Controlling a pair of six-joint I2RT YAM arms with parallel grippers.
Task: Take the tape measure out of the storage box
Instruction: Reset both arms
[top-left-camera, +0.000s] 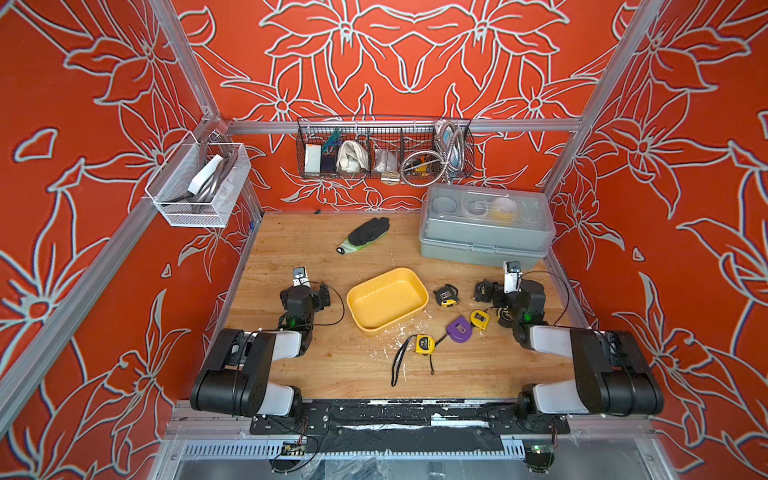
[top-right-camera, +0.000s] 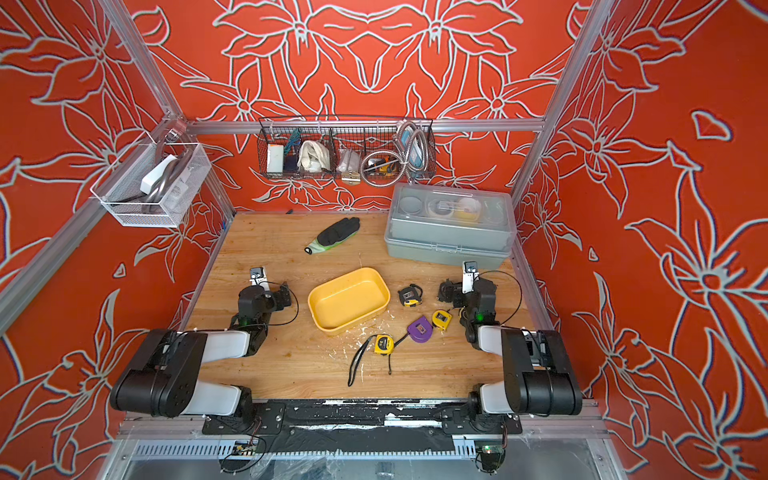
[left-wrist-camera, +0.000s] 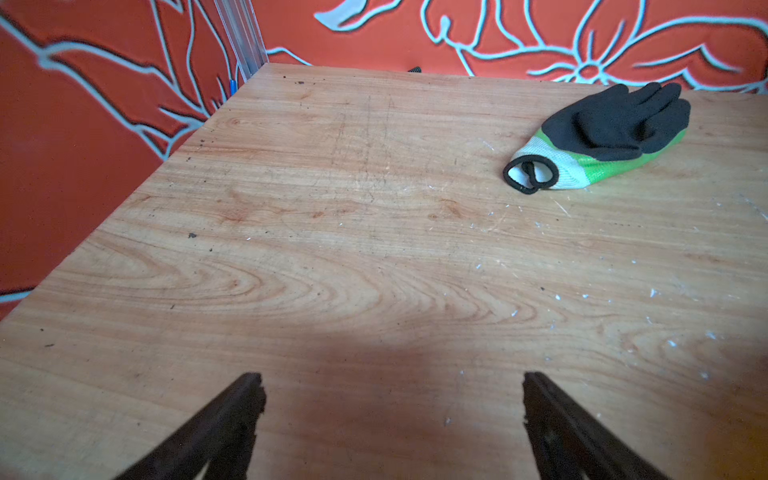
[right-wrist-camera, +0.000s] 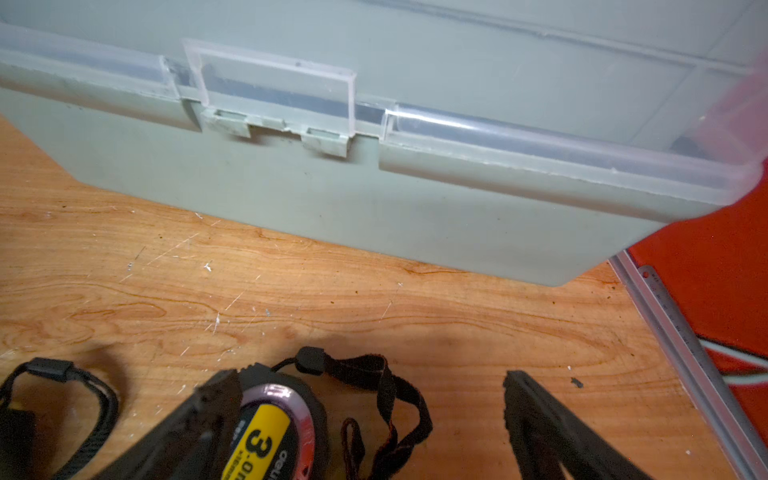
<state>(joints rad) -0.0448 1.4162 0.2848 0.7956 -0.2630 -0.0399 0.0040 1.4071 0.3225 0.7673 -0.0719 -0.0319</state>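
left arm (top-left-camera: 249, 365): black joint housings, white link shells
right arm (top-left-camera: 590, 365): same black/white build
cables (top-left-camera: 332, 320): thin black loops at both wrists
LEDs (top-left-camera: 292, 321): green, one per wrist
left tool (left-wrist-camera: 392, 386): dark tapered fingers, chipped tips
right tool (right-wrist-camera: 365, 380): same dark fingers
base plate (top-left-camera: 407, 415): black, white scuffs

Bright, even overhead light in both top views, walls bowing at the edges, soft shadow pooling on the counter (left-wrist-camera: 374, 395), grey case (right-wrist-camera: 291, 187) hazy up close, black tape measure (right-wrist-camera: 266, 432) blurred.
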